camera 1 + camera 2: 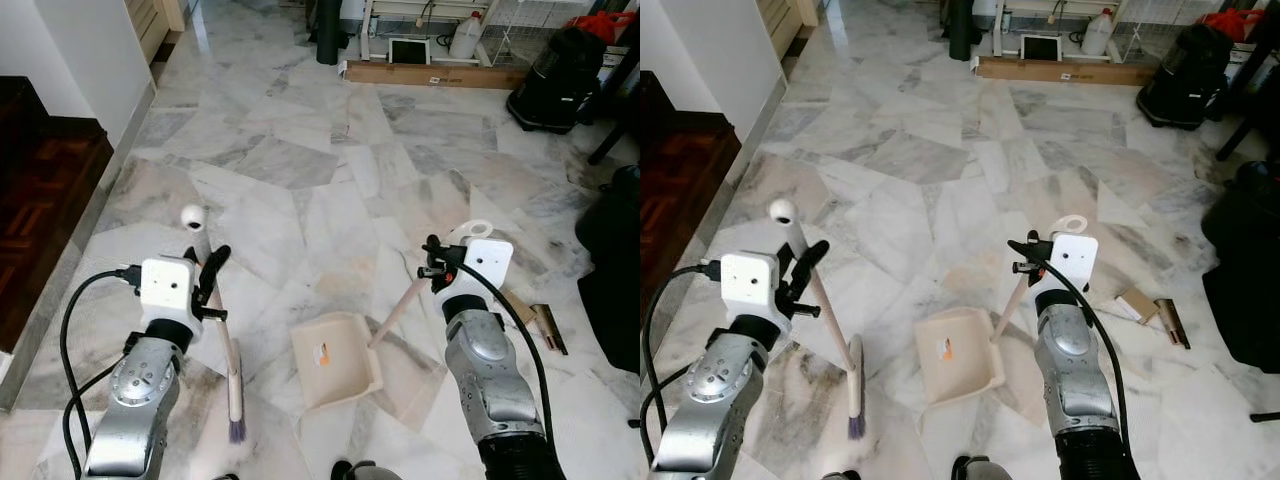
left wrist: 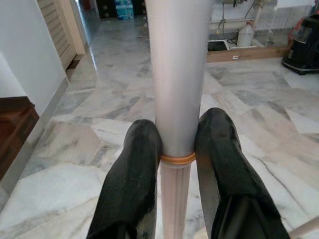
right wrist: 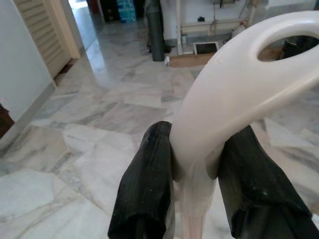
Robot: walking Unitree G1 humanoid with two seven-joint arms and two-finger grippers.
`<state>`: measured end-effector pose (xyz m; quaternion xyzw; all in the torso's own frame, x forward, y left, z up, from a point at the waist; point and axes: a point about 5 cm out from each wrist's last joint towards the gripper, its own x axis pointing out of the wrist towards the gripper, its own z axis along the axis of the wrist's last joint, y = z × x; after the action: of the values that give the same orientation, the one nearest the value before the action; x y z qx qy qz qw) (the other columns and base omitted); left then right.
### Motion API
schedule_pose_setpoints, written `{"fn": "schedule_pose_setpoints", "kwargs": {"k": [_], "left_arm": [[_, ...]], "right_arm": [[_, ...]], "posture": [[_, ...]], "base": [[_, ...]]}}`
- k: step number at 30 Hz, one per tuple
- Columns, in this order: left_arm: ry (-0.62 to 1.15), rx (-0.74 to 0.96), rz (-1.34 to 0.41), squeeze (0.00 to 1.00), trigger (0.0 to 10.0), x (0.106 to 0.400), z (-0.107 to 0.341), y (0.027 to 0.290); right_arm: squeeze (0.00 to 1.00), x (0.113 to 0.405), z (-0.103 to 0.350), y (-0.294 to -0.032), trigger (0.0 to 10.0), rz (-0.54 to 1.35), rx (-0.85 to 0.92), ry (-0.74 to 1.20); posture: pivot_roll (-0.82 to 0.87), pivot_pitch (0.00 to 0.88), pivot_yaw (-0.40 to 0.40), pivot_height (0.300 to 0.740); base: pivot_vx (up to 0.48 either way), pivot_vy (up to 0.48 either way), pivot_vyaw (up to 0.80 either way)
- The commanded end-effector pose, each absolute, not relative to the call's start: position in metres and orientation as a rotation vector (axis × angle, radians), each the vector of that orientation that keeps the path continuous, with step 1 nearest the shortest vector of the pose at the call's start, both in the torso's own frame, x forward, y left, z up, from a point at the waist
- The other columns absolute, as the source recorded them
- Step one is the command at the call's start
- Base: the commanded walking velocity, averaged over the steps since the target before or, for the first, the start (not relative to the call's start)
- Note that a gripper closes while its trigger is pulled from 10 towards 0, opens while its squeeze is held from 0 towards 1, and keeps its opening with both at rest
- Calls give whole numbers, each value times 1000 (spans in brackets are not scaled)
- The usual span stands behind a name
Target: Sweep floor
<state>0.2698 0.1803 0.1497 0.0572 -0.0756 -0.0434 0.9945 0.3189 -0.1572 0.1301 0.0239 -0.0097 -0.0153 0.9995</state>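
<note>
On the marble floor (image 1: 300, 170): left end effector (image 2: 177, 164) clamped on broom (image 1: 232, 375); right end effector (image 3: 197, 164) clamped on dustpan (image 1: 335, 358) handle.

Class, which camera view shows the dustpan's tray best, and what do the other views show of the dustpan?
The left eye view: the whole dustpan tray lies on the marble floor, handle rising to the right end effector. The right eye view shows the same scene. The right wrist view shows its looped handle top between the fingers.
</note>
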Motion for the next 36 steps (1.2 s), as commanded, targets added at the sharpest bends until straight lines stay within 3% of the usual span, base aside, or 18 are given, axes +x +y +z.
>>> {"fn": "schedule_pose_setpoints", "kwargs": {"k": [1, 13, 36], "left_arm": [[-212, 115, -84, 0, 10000, 270, 161, 181], [-212, 121, -62, 0, 10000, 272, 161, 190], [-229, 148, -45, 0, 10000, 279, 166, 200]], "right_arm": [[0, 318, 142, -157, 10000, -22, 50, -74], [0, 317, 144, -150, 10000, 15, 39, -95], [0, 328, 150, -145, 10000, 27, 26, -117]], "posture": [[-78, 163, -46, 740], [-73, 124, -34, 740], [-63, 137, -39, 740]], "base": [[326, 0, 0], [342, 0, 0], [475, 0, 0]]}}
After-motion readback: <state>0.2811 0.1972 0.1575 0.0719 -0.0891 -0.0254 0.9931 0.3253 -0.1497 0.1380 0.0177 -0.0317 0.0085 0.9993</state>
